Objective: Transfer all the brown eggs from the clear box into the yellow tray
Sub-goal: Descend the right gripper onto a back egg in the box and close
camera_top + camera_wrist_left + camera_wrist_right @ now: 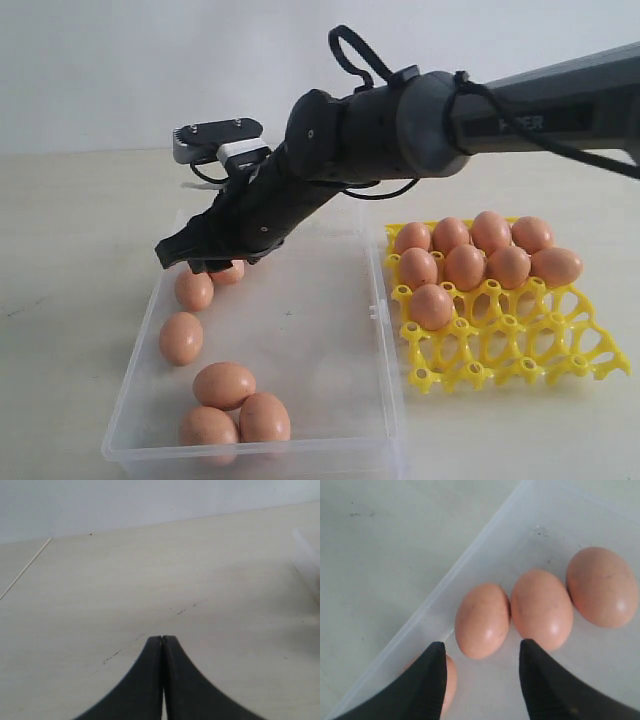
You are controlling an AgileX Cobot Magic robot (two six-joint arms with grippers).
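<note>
Only wrist shows right end effector (481,644) spread.

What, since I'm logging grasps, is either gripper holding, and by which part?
Nothing is held. The right gripper stands open above the brown eggs in the clear box; the left gripper is shut on nothing.

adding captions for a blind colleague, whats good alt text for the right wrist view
The right gripper, jaws open, hangs over three brown eggs lying side by side in the clear box near its wall. A fourth egg is partly hidden behind the gripper; pale table lies outside the box.
</note>
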